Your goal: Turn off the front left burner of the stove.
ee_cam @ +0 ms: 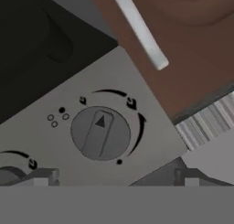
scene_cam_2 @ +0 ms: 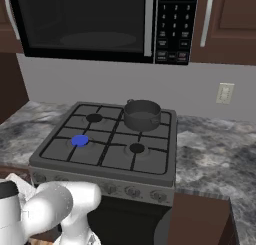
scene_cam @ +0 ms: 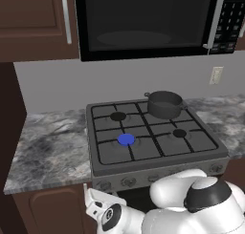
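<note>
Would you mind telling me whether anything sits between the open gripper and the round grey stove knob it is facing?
Nothing visible does. In the hand view the round grey knob lies directly ahead of the open gripper, with bare grey control panel around it.

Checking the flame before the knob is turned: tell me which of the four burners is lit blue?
The front left burner on the stove: its disc is bright blue, while the others visible are black. The rear right one sits under the pot.

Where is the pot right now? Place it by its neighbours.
The pot sits on the stove's back right burner, directly behind the unlit front right burner and diagonally opposite the blue front left burner.
</note>
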